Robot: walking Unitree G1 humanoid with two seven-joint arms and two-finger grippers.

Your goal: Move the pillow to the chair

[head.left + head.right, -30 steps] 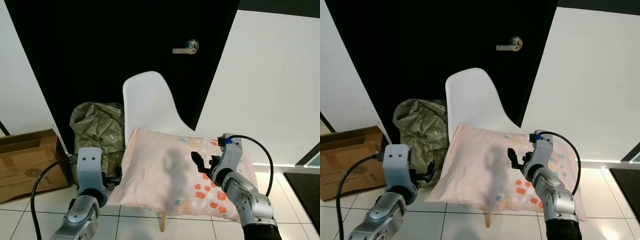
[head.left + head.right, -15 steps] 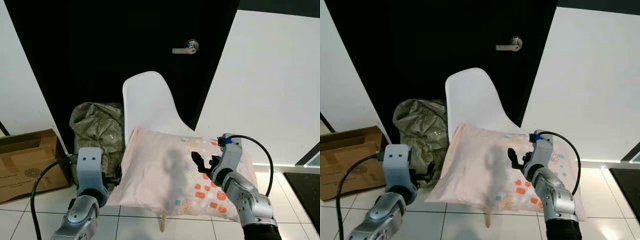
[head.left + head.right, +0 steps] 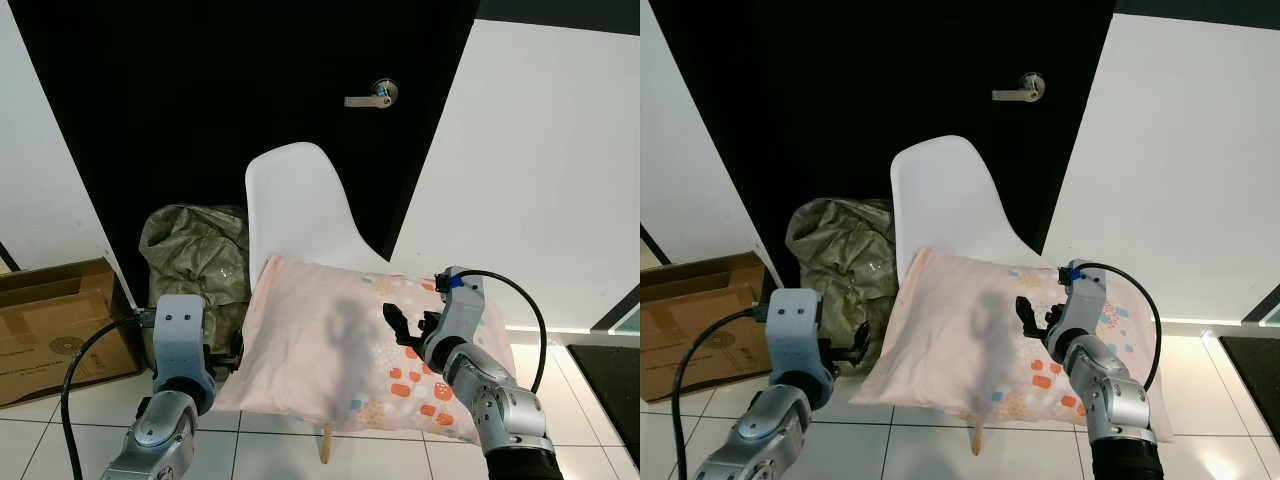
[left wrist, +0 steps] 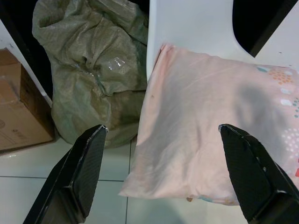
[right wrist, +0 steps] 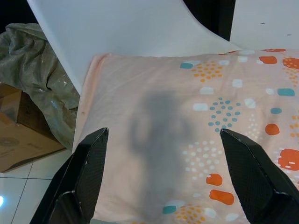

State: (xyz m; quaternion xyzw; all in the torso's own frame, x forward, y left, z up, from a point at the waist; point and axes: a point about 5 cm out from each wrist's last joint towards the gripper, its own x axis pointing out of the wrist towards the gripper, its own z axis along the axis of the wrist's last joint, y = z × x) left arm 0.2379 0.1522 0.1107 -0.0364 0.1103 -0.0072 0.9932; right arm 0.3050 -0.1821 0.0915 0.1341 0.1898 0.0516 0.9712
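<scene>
Now the pink pillow lies flat on the white chair seat, long axis running across me, patterned end to my right. My left gripper and right gripper hover spread wide, holding nothing. Beside the chair slumps a crumpled green sack.
</scene>
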